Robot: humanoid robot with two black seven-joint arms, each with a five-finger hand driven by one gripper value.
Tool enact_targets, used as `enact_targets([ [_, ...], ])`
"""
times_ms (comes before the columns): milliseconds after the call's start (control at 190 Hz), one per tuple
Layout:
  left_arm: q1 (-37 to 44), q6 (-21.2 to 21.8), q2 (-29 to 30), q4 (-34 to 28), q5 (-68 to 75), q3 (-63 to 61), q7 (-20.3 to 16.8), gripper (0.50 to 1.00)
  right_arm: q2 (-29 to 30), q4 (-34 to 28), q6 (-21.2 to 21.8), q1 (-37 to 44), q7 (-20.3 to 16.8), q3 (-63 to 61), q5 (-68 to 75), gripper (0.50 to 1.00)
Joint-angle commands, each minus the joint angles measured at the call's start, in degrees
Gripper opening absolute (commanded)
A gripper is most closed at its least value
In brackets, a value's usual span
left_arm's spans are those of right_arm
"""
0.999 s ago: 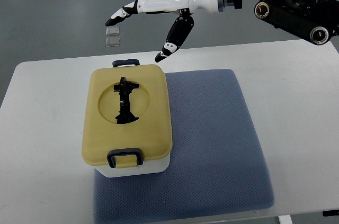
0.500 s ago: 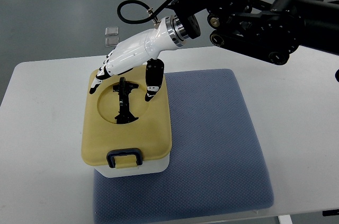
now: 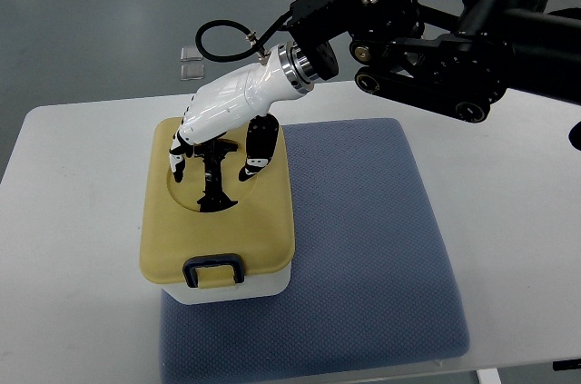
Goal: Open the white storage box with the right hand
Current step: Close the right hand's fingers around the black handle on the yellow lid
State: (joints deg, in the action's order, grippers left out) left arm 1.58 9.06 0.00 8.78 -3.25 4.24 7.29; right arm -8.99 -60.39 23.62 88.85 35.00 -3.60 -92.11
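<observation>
Top view shows the white storage box (image 3: 238, 286) sitting toward nine o'clock on the table (image 3: 82, 221), resting on the left part of a blue mat (image 3: 363, 239), with its yellow lid (image 3: 263, 225) closed flat. The right hand (image 3: 218, 125) reaches in from two o'clock and hangs over the round recess in the lid, fingers (image 3: 176, 159) pointing down and spread to either side of the black handle (image 3: 214, 177), thumb at the three o'clock side. Whether any fingertip touches the handle, I cannot tell; nothing looks clamped. By my judgement the approach is done, while the grasp and the lifting of the lid are left. The front latch (image 3: 214, 270) at six o'clock appears untouched.
</observation>
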Motion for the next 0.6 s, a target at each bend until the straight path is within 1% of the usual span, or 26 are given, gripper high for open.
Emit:
enact_targets([
  [0,0.0,0.0,0.0,0.0,0.0,0.0,0.0,1.000,-0.1,0.0,-0.1,0.0,0.0,-0.1,0.0,0.723],
  [37,0.0,0.0,0.0,0.0,0.0,0.0,0.0,1.000,0.0,0.0,-0.1,-0.1,0.0,-0.1,0.1,0.717],
  [84,0.0,0.0,0.0,0.0,0.0,0.0,0.0,1.000,0.1,-0.1,-0.1,-0.1,0.0,-0.1,0.1,0.684],
  [126,0.0,0.0,0.0,0.0,0.0,0.0,0.0,1.000,0.1,0.0,-0.1,-0.1,0.0,-0.1,0.1,0.678],
  [184,0.0,0.0,0.0,0.0,0.0,0.0,0.0,1.000,0.2,0.0,-0.1,-0.1,0.0,-0.2,0.1,0.658],
  [258,0.0,0.0,0.0,0.0,0.0,0.1,0.0,1.000,0.3,0.0,-0.1,-0.3,0.0,-0.2,0.1,0.646],
  [331,0.0,0.0,0.0,0.0,0.0,0.0,0.0,1.000,0.5,0.0,-0.1,-0.5,0.0,-0.1,0.0,0.623],
  [426,0.0,0.0,0.0,0.0,0.0,0.0,0.0,1.000,0.6,0.0,-0.1,-0.6,0.0,-0.1,0.0,0.611],
  [463,0.0,0.0,0.0,0.0,0.0,0.1,0.0,1.000,0.6,0.0,-0.1,-0.6,0.0,-0.1,0.0,0.580],
  [494,0.0,0.0,0.0,0.0,0.0,0.1,0.0,1.000,0.6,0.0,-0.2,-0.6,0.0,-0.2,0.0,0.570],
  [531,0.0,0.0,0.0,0.0,0.0,0.1,0.0,1.000,0.6,0.0,-0.2,-0.7,0.0,-0.2,0.0,0.539],
  [573,0.0,0.0,0.0,0.0,0.0,0.0,0.0,1.000,0.6,0.0,-0.1,-0.7,0.0,-0.2,0.0,0.523],
  [579,0.0,0.0,0.0,0.0,0.0,0.1,0.0,1.000,0.6,0.0,-0.1,-0.7,0.0,-0.2,0.1,0.513],
  [594,0.0,0.0,0.0,0.0,0.0,0.0,0.0,1.000,0.6,0.0,-0.1,-0.7,0.0,-0.2,0.1,0.504],
])
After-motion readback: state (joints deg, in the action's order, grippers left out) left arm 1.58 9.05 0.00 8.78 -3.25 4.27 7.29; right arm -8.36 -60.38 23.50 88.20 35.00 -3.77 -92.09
